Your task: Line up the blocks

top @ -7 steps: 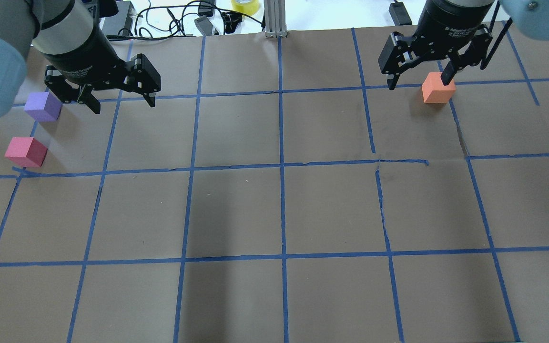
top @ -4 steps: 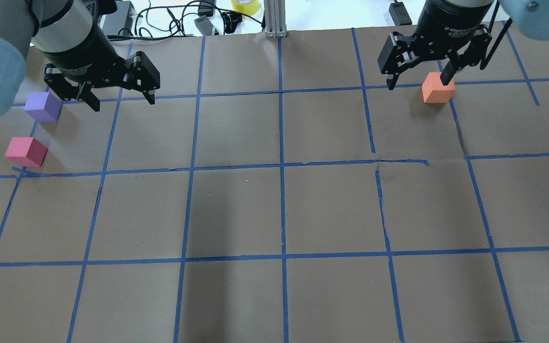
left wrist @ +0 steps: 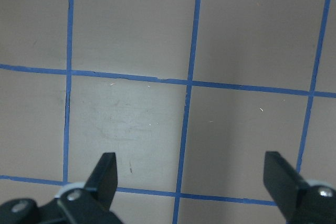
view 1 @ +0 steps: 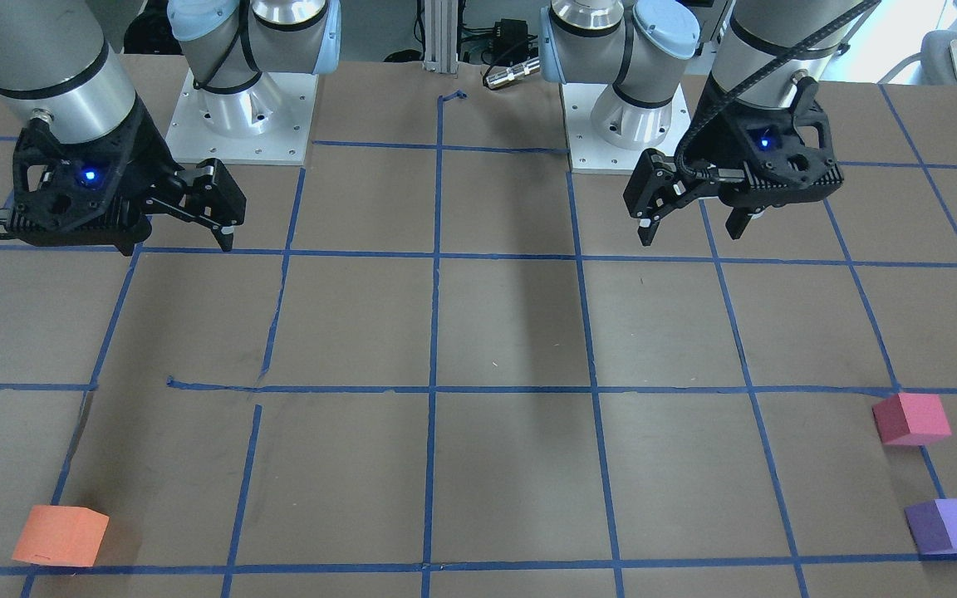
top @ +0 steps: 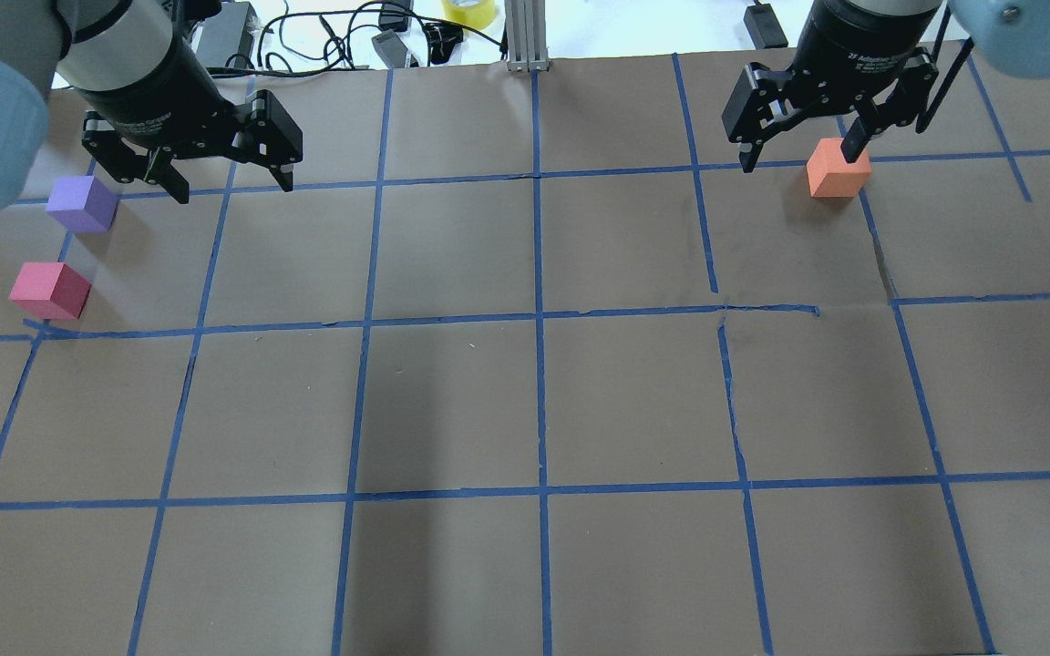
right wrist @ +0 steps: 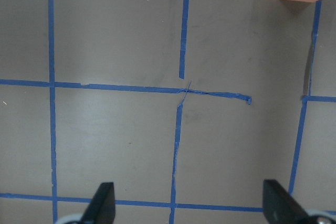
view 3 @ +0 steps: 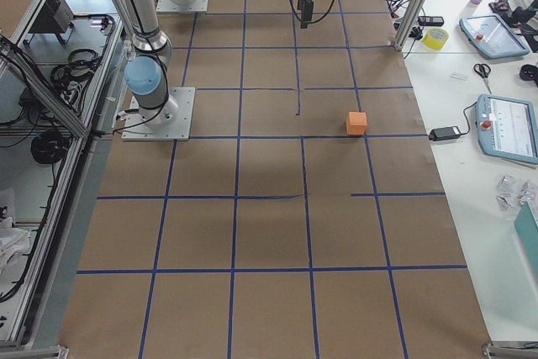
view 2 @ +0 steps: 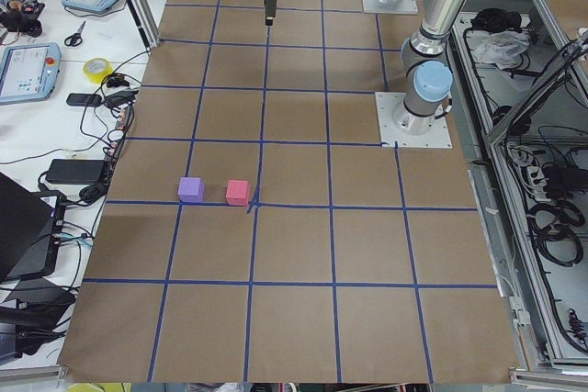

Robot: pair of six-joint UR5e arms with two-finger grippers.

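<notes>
Orange block [top: 838, 168] far from pinkish-red block [top: 49, 291], purple block [top: 82, 203].
Left fingers [top: 283, 164], right fingers [top: 747, 153] gape wide, empty.

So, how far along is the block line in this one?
Done: nothing visibly; the purple block and pinkish-red block sit close together on the robot's left, the orange block alone far on its right. In hand: nothing; the left gripper and right gripper hang above the table, jaws open and empty. Left: bringing all three into one line.
</notes>
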